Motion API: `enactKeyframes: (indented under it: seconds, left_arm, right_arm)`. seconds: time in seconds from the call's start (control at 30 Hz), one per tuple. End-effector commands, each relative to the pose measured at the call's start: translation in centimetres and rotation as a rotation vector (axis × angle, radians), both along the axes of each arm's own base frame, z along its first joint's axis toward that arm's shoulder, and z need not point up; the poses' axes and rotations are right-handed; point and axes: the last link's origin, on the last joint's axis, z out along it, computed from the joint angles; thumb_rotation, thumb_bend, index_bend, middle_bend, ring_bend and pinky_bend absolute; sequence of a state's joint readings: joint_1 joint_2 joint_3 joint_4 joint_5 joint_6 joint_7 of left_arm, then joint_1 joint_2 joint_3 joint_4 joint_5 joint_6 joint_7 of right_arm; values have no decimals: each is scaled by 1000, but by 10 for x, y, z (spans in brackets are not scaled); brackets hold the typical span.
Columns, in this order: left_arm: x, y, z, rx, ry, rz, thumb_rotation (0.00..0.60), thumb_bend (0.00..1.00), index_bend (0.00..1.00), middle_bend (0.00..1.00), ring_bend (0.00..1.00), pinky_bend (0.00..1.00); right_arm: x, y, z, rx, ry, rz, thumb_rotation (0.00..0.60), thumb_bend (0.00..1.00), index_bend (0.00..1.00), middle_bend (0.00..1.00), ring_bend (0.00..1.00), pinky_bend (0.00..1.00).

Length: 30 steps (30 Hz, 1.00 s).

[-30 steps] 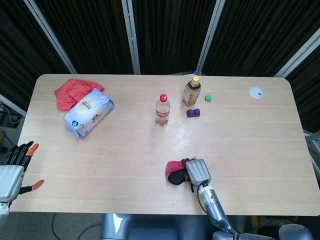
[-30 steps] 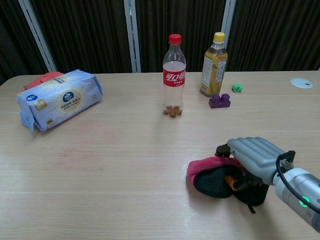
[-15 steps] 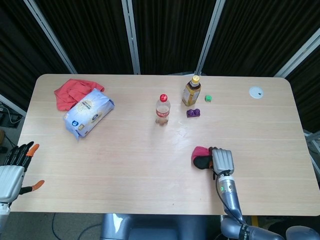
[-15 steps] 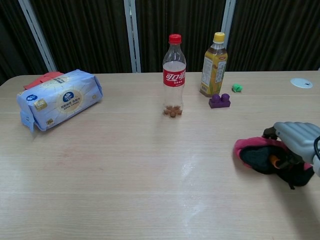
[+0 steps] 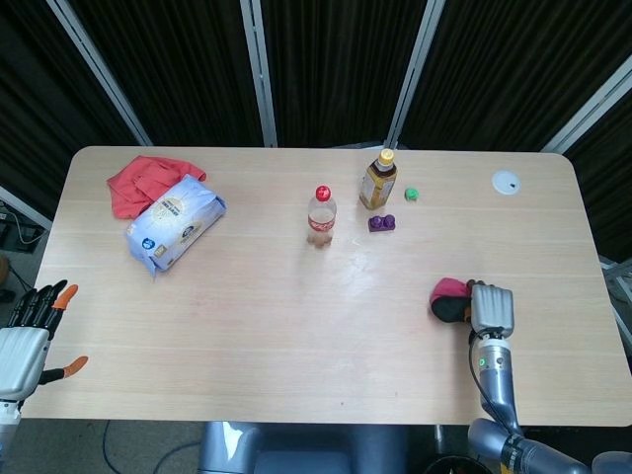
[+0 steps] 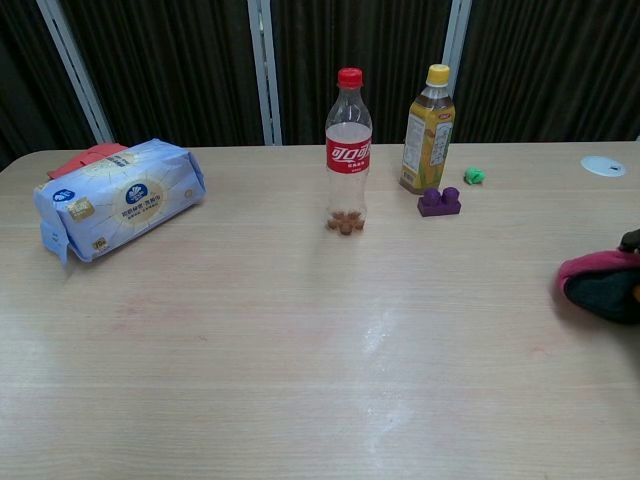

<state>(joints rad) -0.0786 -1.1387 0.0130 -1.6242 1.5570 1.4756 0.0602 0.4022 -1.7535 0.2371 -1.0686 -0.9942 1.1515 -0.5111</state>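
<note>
Your right hand (image 5: 492, 309) holds the pink-and-black cloth (image 5: 450, 300) in its curled fingers, moving it to the right over the table (image 5: 296, 326) near the right edge. Keep your pressure even and low so it doesn't bunch. Your left hand (image 5: 28, 341) hangs open off the front-left corner.

Probably a lab: black curtains (image 5: 326, 69), bare table (image 5: 296, 326).

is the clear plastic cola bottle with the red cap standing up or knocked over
Upright. The clear plastic cola bottle with the red cap stands on its base on the wooden table, cap on top, with a little brown cola left in its bottom.
</note>
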Motion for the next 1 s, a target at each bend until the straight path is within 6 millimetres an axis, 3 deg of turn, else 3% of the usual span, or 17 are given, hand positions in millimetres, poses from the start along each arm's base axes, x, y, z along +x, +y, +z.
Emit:
enactKeyframes:
  seconds: [0.03, 0.27, 0.43, 0.5, 0.57, 0.6, 0.67, 0.77, 1.0]
  left_arm:
    - [0, 0, 0, -2, 1, 3, 600, 0, 0, 0, 0, 0]
    - [1, 0, -1, -4, 4, 4, 600, 0, 0, 0, 0, 0]
    - [0, -1, -1, -6, -2, 14, 600, 0, 0, 0, 0, 0]
    - [0, 0, -1, -7, -3, 13, 600, 0, 0, 0, 0, 0]
    - [0, 0, -1, -8, -4, 12, 600, 0, 0, 0, 0, 0]
    - [0, 0, -1, -9, -5, 12, 600, 0, 0, 0, 0, 0]
    - [0, 0, -1, -9, -6, 11, 600, 0, 0, 0, 0, 0]
    - [0, 0, -1, -7, -6, 11, 600, 0, 0, 0, 0, 0]
    - [0, 0, -1, -6, -4, 11, 600, 0, 0, 0, 0, 0]
  right_arm:
    - [1, -9, 15, -55, -22, 11, 600, 493, 768, 664, 516, 683]
    - [27, -30, 29, -124, -58, 138, 600, 490, 758, 644, 491, 683]
    - [34, -42, 30, -139, -53, 155, 600, 358, 641, 522, 361, 648]
    - [33, -45, 30, -136, -49, 150, 600, 269, 520, 396, 260, 585]
    - [30, -46, 30, -121, -55, 132, 600, 204, 381, 261, 155, 454]
    - [28, -46, 30, -109, -57, 122, 600, 166, 270, 160, 72, 332]
    - [23, -45, 29, -70, -60, 97, 600, 127, 130, 40, 2, 209]
    - [19, -43, 33, -44, -40, 90, 600, 91, 23, 0, 0, 109]
    - [15, -34, 48, -33, 6, 100, 600, 72, 0, 0, 0, 58]
